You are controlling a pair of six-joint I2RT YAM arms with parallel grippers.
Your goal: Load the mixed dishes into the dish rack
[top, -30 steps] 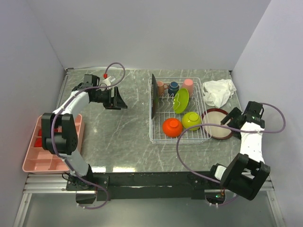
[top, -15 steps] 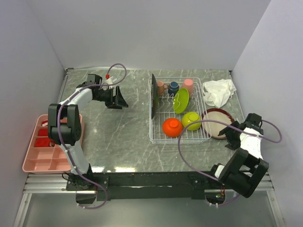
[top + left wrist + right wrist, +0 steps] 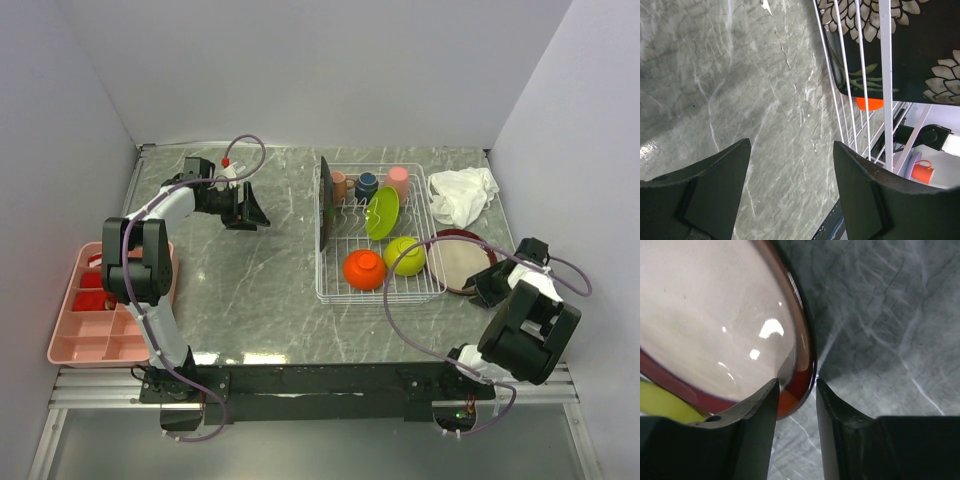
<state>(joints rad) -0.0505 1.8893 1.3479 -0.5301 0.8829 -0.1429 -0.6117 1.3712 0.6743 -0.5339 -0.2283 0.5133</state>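
Right gripper [image 3: 796,385] — fingers closing on the rim of brown round ceramic plate [image 3: 715,315], tilted beside white wire dish rack [image 3: 330,296]. Left gripper [image 3: 792,165] — spread wide, empty.

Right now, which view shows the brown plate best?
Top external: the whole brown plate shows, tilted at the rack's right side. Right wrist shows only part of it, close up, with its rim between the right gripper's fingers. Left wrist does not show it.

top: overhead, whole table [image 3: 260,280] | left wrist: low, facing dish rack [image 3: 884,75] | right wrist: plate [image 3: 705,315] close-up
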